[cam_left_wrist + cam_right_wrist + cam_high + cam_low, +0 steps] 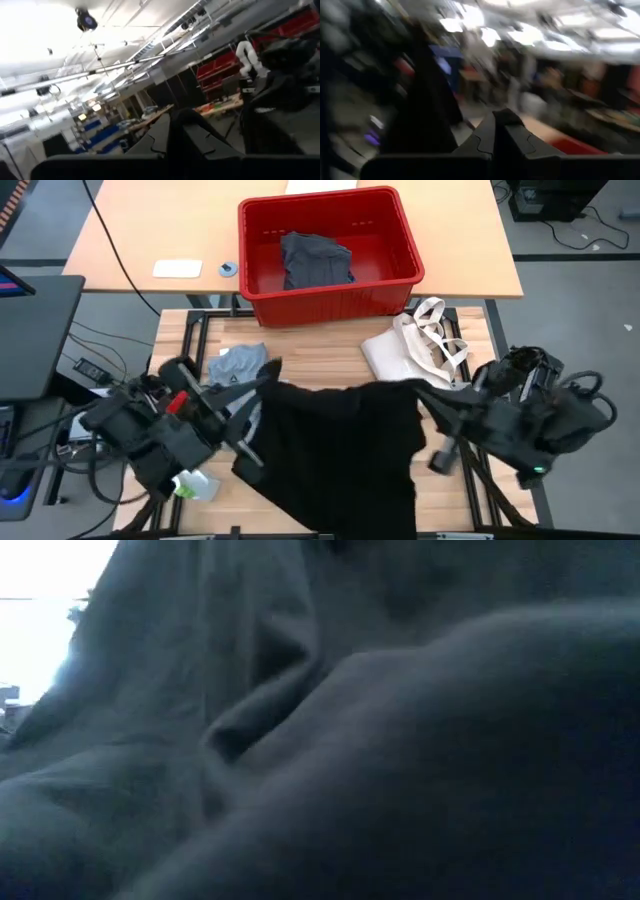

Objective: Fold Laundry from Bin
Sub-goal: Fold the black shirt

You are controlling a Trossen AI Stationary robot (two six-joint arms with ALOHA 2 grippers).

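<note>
dark cloth fills the low view almost edge to edge, folds of the large black garment (380, 740) hanging right against the lens, with only a bright sliver of room at the left.

from above, the same black garment (345, 445) is stretched between the two arms over the near half of the wooden table (330, 350). the left gripper (272, 377) has its fingers pressed together, pinching the garment's left top corner; the right gripper (425, 392) likewise has its fingers pressed together on the right top corner. the cloth droops from that stretched edge and spreads down toward the near edge of the table.

in the left wrist view the left arm's own fingers (187, 132) sit tight against each other with dark cloth at their tips. in the right wrist view the fingers (495, 132) also meet.

a light grey t-shirt (238, 365) lies crumpled on the table just beyond the left gripper. the cream tote bag (415, 345) lies at the far right of the table, near the right gripper. the red bin (325, 250) stands on the far side, and a grey garment (315, 260) lies bunched inside it.
</note>
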